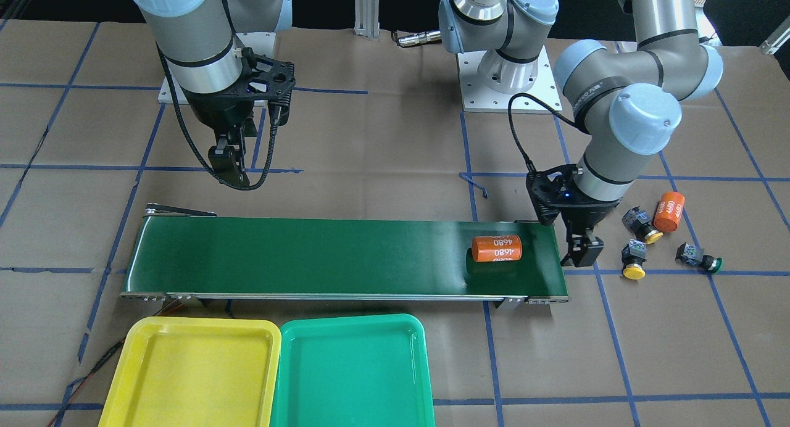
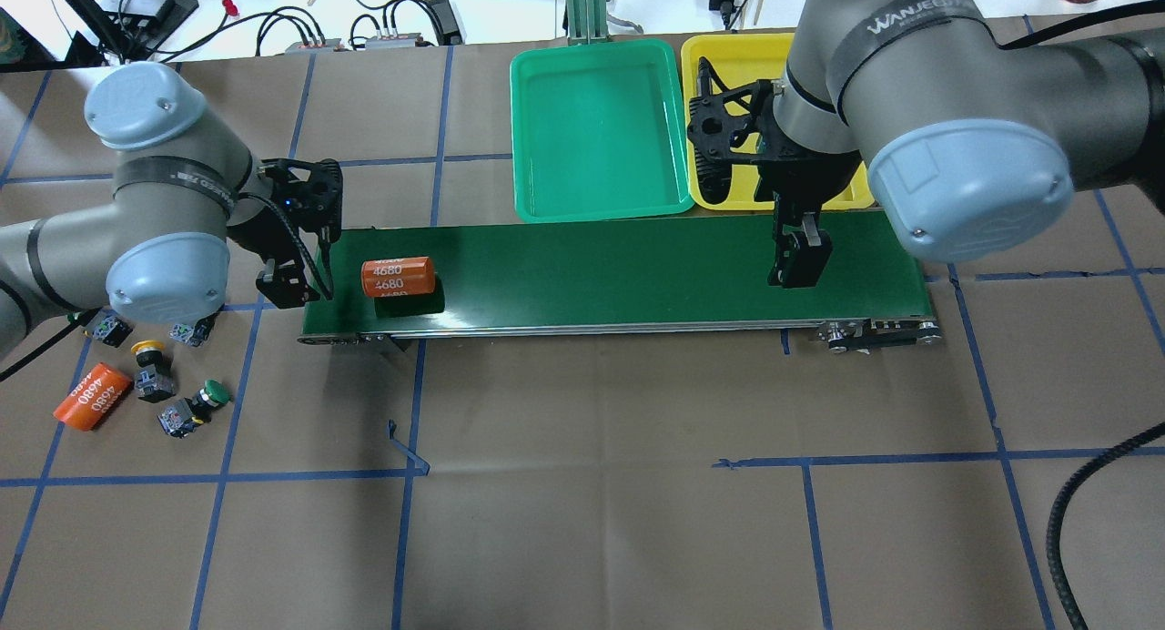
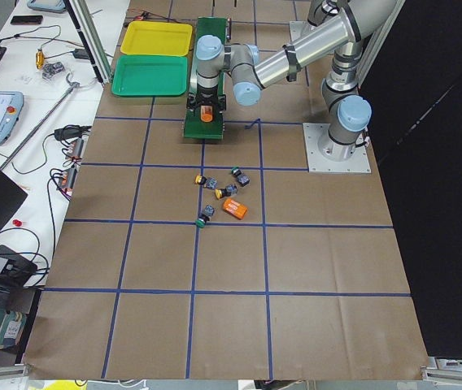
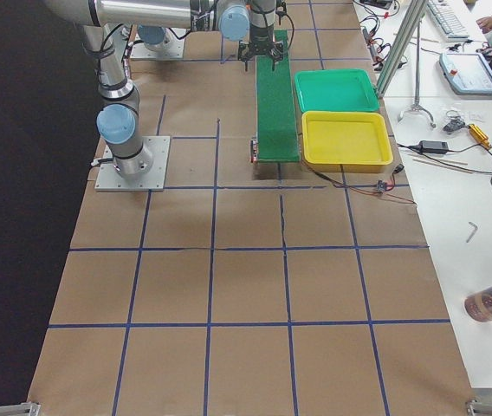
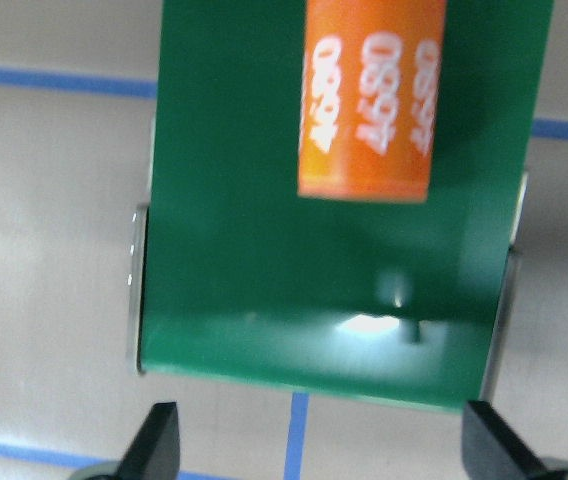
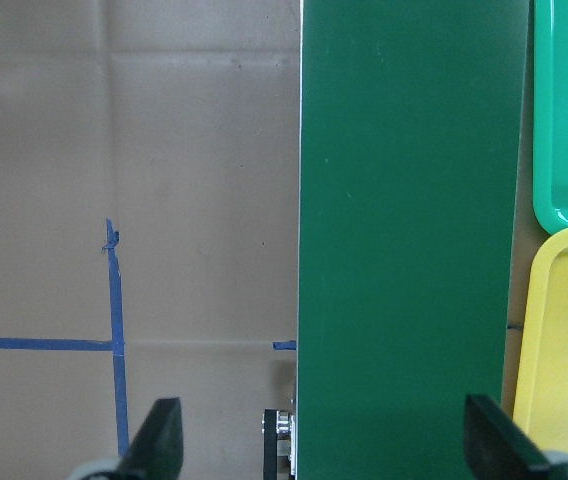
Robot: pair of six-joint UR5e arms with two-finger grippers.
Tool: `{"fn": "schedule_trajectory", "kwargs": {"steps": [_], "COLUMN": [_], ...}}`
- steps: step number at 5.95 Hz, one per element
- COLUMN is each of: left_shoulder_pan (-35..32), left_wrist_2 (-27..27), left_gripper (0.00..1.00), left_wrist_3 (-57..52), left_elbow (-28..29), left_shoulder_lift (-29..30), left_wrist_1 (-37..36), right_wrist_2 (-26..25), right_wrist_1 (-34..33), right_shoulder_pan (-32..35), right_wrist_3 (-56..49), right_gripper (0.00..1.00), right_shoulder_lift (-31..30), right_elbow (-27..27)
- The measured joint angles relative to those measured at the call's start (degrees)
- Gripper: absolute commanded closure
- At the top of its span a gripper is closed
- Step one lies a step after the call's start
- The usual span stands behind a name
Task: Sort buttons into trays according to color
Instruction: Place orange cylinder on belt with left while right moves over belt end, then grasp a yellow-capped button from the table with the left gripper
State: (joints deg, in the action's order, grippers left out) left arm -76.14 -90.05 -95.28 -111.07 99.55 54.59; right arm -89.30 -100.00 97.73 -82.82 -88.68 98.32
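An empty yellow tray (image 1: 185,377) and green tray (image 1: 352,377) sit beside the conveyor belt (image 1: 308,254), ready for sorting; the buttons (image 1: 634,260) lie on the tabletop (image 1: 370,137) near the left jaws, released like the right jaws.

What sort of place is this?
Most likely a robotics research lab, not a factory: a short dark-green conveyor belt, a brown paper table cover gridded with blue tape, and a white side bench strewn with cables.
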Motion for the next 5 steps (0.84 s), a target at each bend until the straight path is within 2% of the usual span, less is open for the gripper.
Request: {"fn": "schedule_trajectory", "kwargs": {"steps": [3, 5], "left_shoulder_pan": [15.53, 19.09], "left_wrist_2": [0.30, 0.38], "left_gripper": [0.02, 0.02], "left_wrist_3": [3.65, 13.33], "left_elbow": [0.23, -0.29], "left_shoulder_lift": [1.99, 4.72], "left_wrist_1": [-1.25, -4.63], "right_wrist_2": [0.15, 0.42], "right_wrist_1": [-0.52, -0.44], "right_shoulder_pan": [-0.01, -0.06], "right_wrist_3": [-0.28, -0.16], "right_gripper": [0.00, 0.00], "right_shoulder_lift": [0.15, 0.18], "right_elbow": [0.10, 0.12]}}
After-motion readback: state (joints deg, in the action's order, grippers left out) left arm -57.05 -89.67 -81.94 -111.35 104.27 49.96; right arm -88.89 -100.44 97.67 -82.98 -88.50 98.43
